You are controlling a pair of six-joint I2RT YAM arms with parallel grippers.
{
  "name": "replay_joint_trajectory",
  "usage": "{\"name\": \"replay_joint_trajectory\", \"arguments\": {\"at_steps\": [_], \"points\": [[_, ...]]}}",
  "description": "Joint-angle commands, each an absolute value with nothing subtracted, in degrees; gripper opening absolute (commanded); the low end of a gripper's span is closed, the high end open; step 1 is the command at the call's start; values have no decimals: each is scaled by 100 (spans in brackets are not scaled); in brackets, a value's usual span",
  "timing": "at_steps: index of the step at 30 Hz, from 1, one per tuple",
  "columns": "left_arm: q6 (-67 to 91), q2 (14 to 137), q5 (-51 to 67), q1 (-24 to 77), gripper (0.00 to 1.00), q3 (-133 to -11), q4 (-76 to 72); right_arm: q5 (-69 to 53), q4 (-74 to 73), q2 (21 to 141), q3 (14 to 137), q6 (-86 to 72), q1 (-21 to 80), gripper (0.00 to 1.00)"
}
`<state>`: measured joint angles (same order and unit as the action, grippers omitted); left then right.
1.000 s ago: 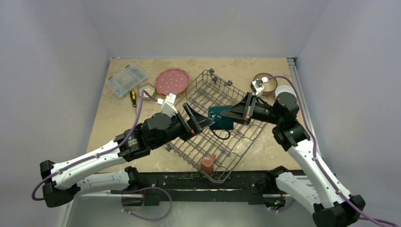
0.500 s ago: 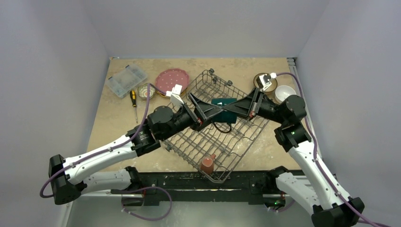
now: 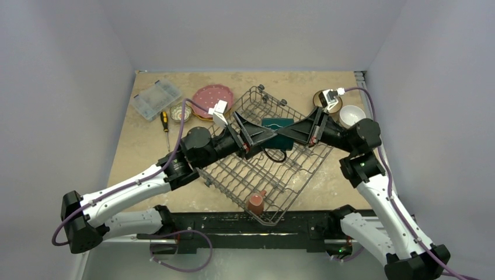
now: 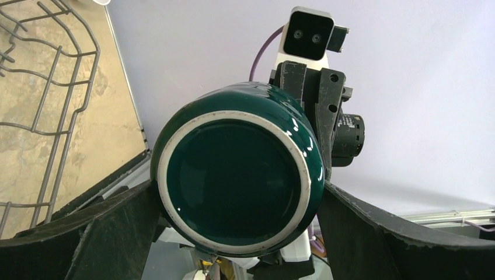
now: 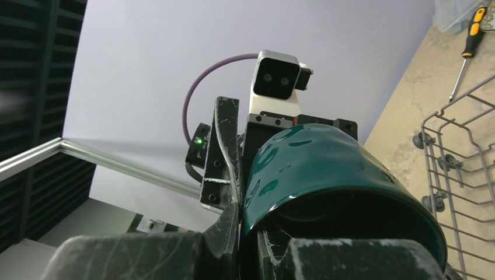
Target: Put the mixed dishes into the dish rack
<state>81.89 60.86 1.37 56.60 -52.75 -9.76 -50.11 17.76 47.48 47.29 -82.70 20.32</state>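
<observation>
The dark teal mug point(image 3: 277, 131) hangs on its side above the grey wire dish rack point(image 3: 262, 175). My right gripper point(image 3: 300, 134) is shut on its rim, one finger inside and one outside, as the right wrist view shows point(image 5: 262, 233). My left gripper point(image 3: 265, 135) faces it from the left. In the left wrist view its fingers point(image 4: 117, 227) stand open at both sides of the mug's base point(image 4: 236, 175). A reddish-brown mug point(image 3: 255, 202) stands in the rack's near end.
The pink dotted plate point(image 3: 210, 96), small floral bowl point(image 3: 180, 112), screwdriver point(image 3: 166, 125) and clear plastic box point(image 3: 156, 98) lie left of the rack. The brown bowl point(image 3: 322, 99) and white bowl point(image 3: 352, 115) sit at its right. The yellow plate is partly hidden.
Both grippers have risen and moved toward the far side with the teal mug. The left gripper, open and apart from the mug a second ago, now has its fingers around the base.
</observation>
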Motion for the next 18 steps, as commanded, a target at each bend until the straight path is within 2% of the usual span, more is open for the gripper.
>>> {"name": "replay_joint_trajectory", "arguments": {"at_steps": [1, 10, 12, 18], "points": [[8266, 6188, 225, 5557, 100, -5516, -1459, -5906, 1412, 4610, 4996, -7624, 2253, 0], [7921, 6496, 481, 5510, 98, -5888, -1510, -5991, 1380, 4680, 4985, -7548, 2258, 0], [7922, 6511, 527, 5452, 89, -5792, -1838, -6015, 1405, 4758, 5057, -7538, 2258, 0], [8069, 6701, 965, 5145, 43, -5616, -2909, -6097, 1254, 5050, 5272, -7301, 2259, 0]]}}
